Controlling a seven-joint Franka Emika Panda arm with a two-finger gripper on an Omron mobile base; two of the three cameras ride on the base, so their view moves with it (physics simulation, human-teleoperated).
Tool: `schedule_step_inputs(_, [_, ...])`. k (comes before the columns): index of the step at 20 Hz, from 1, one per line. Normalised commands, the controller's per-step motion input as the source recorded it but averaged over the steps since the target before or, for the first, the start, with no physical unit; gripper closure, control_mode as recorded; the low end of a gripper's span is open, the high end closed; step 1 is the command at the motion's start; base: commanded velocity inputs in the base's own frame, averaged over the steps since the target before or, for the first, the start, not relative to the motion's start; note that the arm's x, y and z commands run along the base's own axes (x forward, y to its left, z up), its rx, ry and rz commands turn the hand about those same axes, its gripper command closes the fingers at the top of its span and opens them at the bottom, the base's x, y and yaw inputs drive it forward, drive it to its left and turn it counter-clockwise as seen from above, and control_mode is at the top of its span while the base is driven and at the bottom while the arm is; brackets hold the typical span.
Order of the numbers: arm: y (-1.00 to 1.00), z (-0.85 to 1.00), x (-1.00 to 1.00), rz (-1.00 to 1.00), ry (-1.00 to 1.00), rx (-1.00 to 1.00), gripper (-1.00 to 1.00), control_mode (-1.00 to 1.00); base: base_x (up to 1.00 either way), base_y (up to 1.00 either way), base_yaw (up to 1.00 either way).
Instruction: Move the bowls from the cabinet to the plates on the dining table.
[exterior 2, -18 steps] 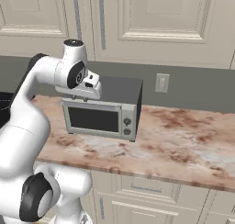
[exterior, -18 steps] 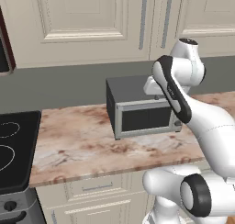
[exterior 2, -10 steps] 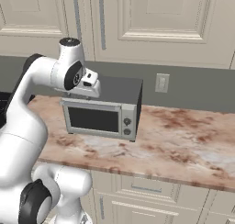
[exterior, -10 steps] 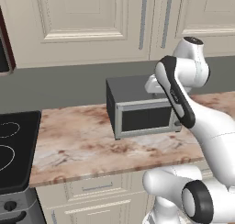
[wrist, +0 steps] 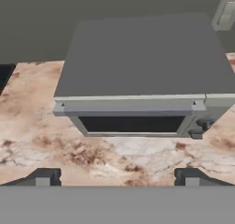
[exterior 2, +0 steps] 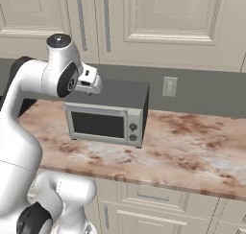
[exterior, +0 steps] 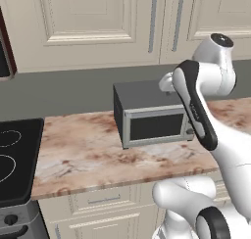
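Note:
The cabinet [exterior: 98,22] [exterior 2: 158,22] hangs above the counter with its cream doors shut, and a pair of silver bar handles [exterior: 153,22] [exterior 2: 106,22] marks where two doors meet. The bowls are hidden. The plates and the dining table are out of view. My gripper [wrist: 118,177] is open, its two dark fingertips [wrist: 43,177] set wide apart with nothing between them. The hand [exterior 2: 90,79] hovers above and in front of the middle of a grey microwave, below the cabinet doors, and looks down on the microwave's top.
The grey microwave [exterior: 152,118] [exterior 2: 108,113] [wrist: 142,76] stands on the marble counter [exterior: 83,150] [exterior 2: 192,142] under the cabinet. A black cooktop [exterior: 14,155] lies at the counter's left end. A wall outlet [exterior 2: 168,86] sits right of the microwave. Cream drawers [exterior: 103,201] run below.
The arm's upper joint has risen a little and the hand has lifted slightly over the microwave. The scene itself has stayed put.

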Motion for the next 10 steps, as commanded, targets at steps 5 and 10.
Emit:
schedule_step_inputs(5, [-0.01,0.46,-0.02,-0.06,-0.17,-0.04,-1.0,-1.0,0.0,0.0,0.0])
schedule_step_inputs(10, [-0.07,0.48,0.0,-0.07,-0.17,-0.05,-1.0,-1.0,0.0,0.0,0.0])
